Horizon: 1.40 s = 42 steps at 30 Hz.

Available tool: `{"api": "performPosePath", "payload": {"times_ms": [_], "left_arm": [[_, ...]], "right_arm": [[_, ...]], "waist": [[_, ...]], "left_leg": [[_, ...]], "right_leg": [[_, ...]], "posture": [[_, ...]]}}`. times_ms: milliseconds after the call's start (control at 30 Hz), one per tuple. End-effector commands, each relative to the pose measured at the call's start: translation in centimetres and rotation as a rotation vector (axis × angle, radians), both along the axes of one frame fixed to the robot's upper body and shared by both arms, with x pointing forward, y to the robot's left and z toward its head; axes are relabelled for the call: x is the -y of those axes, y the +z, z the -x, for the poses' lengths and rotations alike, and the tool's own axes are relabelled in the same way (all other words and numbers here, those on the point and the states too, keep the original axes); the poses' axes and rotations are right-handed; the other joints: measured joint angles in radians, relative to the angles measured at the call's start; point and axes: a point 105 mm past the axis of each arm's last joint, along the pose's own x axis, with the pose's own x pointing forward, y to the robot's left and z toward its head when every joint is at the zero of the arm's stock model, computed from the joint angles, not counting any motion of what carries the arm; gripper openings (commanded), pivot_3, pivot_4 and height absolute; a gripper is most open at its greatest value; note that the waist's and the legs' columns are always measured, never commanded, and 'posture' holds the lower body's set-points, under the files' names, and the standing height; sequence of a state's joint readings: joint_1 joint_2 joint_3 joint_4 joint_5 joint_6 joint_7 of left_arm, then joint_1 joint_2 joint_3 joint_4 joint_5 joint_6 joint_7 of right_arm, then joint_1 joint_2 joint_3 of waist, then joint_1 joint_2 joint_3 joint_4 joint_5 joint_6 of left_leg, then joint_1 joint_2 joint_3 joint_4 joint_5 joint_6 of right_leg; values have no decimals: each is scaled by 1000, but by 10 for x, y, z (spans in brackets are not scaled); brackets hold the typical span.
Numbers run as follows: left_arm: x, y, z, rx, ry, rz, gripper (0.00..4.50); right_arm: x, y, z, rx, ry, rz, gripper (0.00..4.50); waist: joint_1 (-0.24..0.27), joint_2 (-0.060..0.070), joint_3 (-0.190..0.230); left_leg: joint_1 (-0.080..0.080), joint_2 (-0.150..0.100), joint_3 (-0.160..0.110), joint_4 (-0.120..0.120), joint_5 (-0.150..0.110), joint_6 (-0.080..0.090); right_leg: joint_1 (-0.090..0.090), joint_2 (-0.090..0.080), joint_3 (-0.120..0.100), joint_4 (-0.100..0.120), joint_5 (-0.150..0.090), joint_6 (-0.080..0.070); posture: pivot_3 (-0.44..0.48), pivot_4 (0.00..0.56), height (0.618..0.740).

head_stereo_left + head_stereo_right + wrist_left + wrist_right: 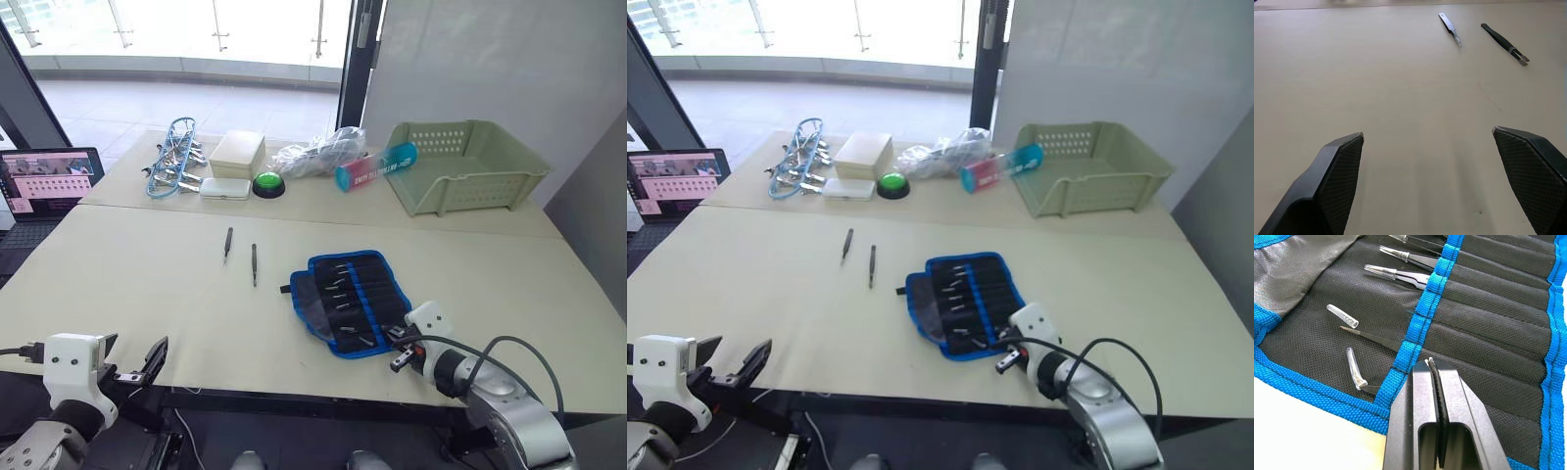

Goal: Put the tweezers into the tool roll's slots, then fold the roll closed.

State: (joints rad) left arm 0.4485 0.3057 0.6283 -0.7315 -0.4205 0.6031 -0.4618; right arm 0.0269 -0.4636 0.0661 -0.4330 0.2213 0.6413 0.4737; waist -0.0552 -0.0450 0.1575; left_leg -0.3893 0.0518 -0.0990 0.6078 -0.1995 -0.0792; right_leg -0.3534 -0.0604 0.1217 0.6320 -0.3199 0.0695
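Inside the tool roll, each tweezer's handle is hidden in the slots; the laptop screen is seemingly cut off.

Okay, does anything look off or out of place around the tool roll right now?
Yes: two tweezers lie loose on the table, apart from the open tool roll. In the right wrist view, one clear tip cap lies detached beside its tweezer point.

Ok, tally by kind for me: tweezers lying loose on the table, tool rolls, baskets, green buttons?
Loose tweezers: 2
Tool roll: 1
Basket: 1
Green button: 1
Total: 5
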Motion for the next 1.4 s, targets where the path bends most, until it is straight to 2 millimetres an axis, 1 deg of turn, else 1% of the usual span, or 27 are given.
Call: {"api": "performPosePath", "payload": {"times_ms": [33, 100, 300, 367, 433, 600, 633, 700, 767, 833, 900, 1000, 1067, 1167, 1267, 1400], "left_arm": [[5, -1, 0, 12, -18, 14, 4479], [9, -6, -5, -4, -41, 12, 4479], [20, -18, -40, -23, -33, 30, 4479], [22, -23, -58, -35, -27, 22, 4479], [23, -25, -70, -44, -26, 4, 4479], [27, -29, -125, -69, -48, -9, 4479], [29, -28, -133, -70, -53, -4, 4479], [33, -35, -146, -115, -54, 6, 4479], [40, -39, -162, -130, -43, 34, 4479], [54, -42, -176, -148, -70, 53, 4479], [63, -50, -188, -177, -75, 44, 4479], [69, -57, -203, -185, -71, 30, 4479], [76, -60, -211, -192, -88, 18, 4479], [74, -66, -221, -216, -56, 60, 4479], [76, -70, -228, -227, -56, 45, 4479], [82, -73, -232, -233, -99, 29, 3341]], "right_arm": [[21, -28, 4, -111, -69, 50, 0], [21, -29, 5, -116, -64, 57, 0], [24, -31, 8, -119, -85, 63, 0], [24, -30, 7, -113, -90, 60, 0], [23, -29, 7, -110, -91, 59, 0], [18, -26, 6, -101, -94, 49, 0], [17, -27, 7, -102, -92, 49, 0], [17, -27, 7, -103, -94, 47, 0], [15, -27, 8, -103, -95, 43, 0], [13, -27, 8, -101, -94, 41, 0], [11, -26, 7, -98, -97, 35, 0], [10, -25, 6, -93, -98, 32, 0], [10, -24, 6, -91, -100, 33, 0], [12, -22, 6, -83, -107, 37, 0], [13, -21, 7, -84, -112, 37, 0], [12, -20, 9, -89, -114, 35, 0]], "waist": [[-5, 0, 0], [-7, 0, 0], [9, -2, -1], [12, -3, -2], [12, -4, -2], [13, -5, -3], [11, -5, -4], [11, -6, -4], [13, -2, -6], [15, 2, -8], [17, 3, -9], [22, 6, -11], [22, 10, -14], [27, 14, -17], [27, 17, -20], [31, 19, -21]], "left_leg": [[-1, 0, 0, 0, 0, 0], [-1, 0, 0, 0, -1, -1], [-1, 0, 0, 1, -1, -2], [-1, 0, 0, 1, -1, -2], [-1, 0, 0, 1, -1, -2], [0, 0, -1, 2, -1, -1], [0, 0, -1, 2, -1, -1], [-1, 0, -1, 2, -1, -1], [0, 0, -2, 1, -1, -1], [0, -1, -2, 2, -1, -1], [1, -1, -2, 2, 0, -1], [3, -2, -2, 3, 1, 0], [4, -2, -2, 3, 2, 0], [4, -2, -2, 3, 2, 0], [4, -2, -2, 3, 2, 1], [4, -3, -2, 2, 2, 1]], "right_leg": [[0, 0, 0, -1, 0, 1], [0, 0, 0, -2, 1, 1], [0, 0, -1, -2, 1, 1], [1, 0, -1, -2, 1, 1], [1, 0, -1, -1, 1, 2], [0, 1, -2, 1, 1, 2], [1, 1, -1, 1, 1, 2], [1, 1, -1, 1, 1, 2], [1, 1, -2, 1, 1, 2], [2, 1, -2, 2, 1, 2], [2, 1, -1, 4, 1, 2], [2, 1, -1, 6, 1, 3], [3, 1, -1, 7, -1, 7], [3, 1, -1, 9, -3, 10], [3, 1, -1, 9, -3, 11], [3, 1, -1, 9, -4, 11]], "posture": [[0, 150, 740], [0, 150, 740], [0, 150, 740], [0, 150, 740], [0, 150, 740], [0, 150, 740], [0, 150, 740], [0, 150, 740], [0, 150, 740], [0, 150, 740], [0, 150, 740], [0, 150, 740], [0, 150, 740], [0, 150, 740], [0, 150, 740], [0, 150, 740]]}}
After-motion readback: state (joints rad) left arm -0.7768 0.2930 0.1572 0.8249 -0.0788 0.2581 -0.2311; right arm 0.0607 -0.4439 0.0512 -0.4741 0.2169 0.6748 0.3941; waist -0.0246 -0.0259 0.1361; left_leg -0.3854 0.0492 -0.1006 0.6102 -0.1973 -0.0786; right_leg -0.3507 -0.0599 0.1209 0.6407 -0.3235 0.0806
